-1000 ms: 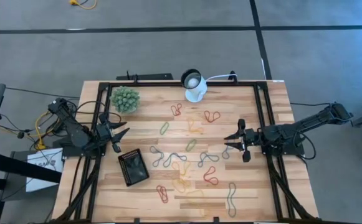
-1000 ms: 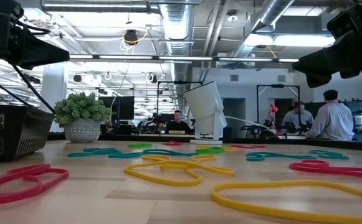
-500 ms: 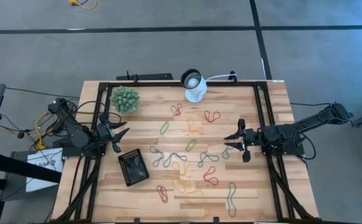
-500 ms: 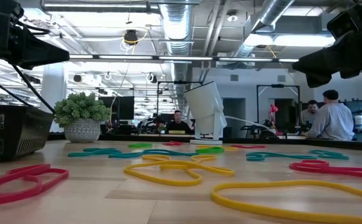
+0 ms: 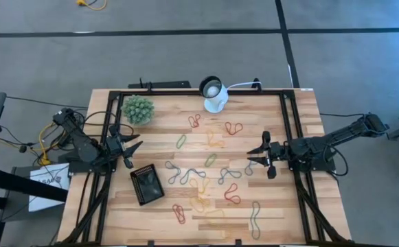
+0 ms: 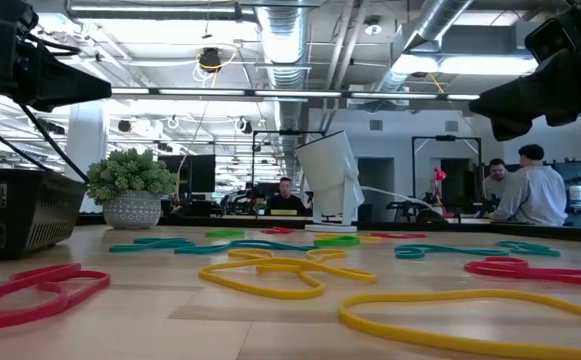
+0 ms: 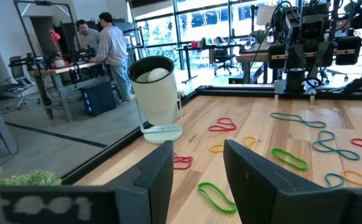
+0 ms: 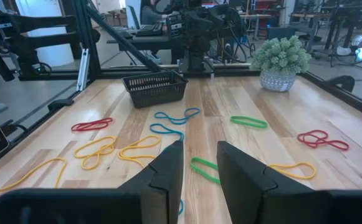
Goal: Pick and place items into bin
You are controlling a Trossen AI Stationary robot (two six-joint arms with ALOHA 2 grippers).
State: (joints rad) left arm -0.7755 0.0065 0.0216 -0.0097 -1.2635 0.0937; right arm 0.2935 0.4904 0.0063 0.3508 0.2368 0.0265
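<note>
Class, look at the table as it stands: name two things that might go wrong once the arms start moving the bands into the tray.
1. Near the table's middle, several yellow bands lie close together, so a claw may lift more than one.
2. The black tray is small and sits on the left claw's side; the right claw, open like the left, would have to reach across the table and may drop short.

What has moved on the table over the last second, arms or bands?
Nothing on the table has visibly changed. The left gripper and the right gripper stay open and empty above the table's sides, the bands lie where they were, and the bin has not shifted. Only a person in the room behind moved slightly.
</note>
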